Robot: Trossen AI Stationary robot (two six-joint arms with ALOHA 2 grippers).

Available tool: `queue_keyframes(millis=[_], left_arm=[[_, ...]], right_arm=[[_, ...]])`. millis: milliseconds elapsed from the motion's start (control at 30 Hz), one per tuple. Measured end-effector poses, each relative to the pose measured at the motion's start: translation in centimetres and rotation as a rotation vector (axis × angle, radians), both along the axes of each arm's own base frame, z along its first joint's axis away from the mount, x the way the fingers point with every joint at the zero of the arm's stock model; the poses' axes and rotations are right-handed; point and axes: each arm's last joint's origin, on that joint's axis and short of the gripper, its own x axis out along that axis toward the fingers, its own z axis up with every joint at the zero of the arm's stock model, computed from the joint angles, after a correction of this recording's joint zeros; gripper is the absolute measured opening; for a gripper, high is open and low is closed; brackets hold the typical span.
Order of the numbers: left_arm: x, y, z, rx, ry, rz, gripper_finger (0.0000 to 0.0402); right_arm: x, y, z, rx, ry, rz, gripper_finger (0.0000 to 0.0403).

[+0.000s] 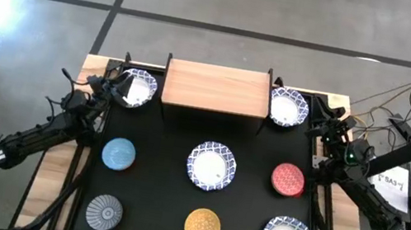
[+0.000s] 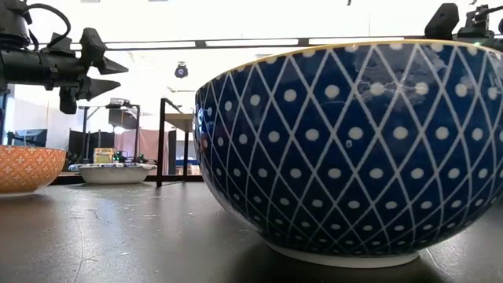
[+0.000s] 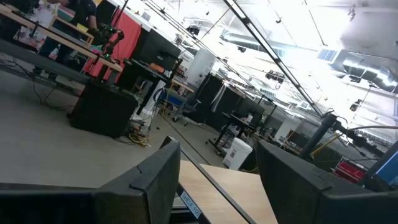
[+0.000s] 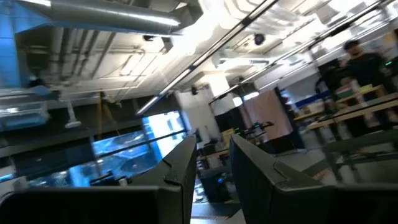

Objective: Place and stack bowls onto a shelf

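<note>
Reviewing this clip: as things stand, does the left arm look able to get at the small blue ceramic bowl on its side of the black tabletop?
Probably yes. The small blue ceramic bowl sits alone on the tabletop beside the left arm, nothing over it. The left gripper stands open and empty near the shelf's corner.

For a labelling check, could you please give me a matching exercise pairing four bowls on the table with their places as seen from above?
Things:
1. red bowl
2. blue bowl
3. golden yellow bowl
4. grey patterned bowl

Places in the high view:
A. bottom left corner
B. bottom centre
C. middle row, right
D. middle row, left

Pairs: 1-C, 2-D, 3-B, 4-A
</note>
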Motion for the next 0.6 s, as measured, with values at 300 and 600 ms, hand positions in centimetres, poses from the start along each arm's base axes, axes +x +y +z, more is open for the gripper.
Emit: queue_keyframes(millis=[300, 600], left_arm=[[0.00, 0.00, 0.00, 0.000, 0.000, 0.000, 0.0195], [0.00, 0.00, 0.00, 0.000, -0.001, 0.000, 0.0195]], right_arm=[[-0.94, -0.72, 0.01, 0.001, -0.001, -0.135, 0.0086], [-0.94, -0.71, 0.01, 0.000, -0.001, -0.133, 0.0086]])
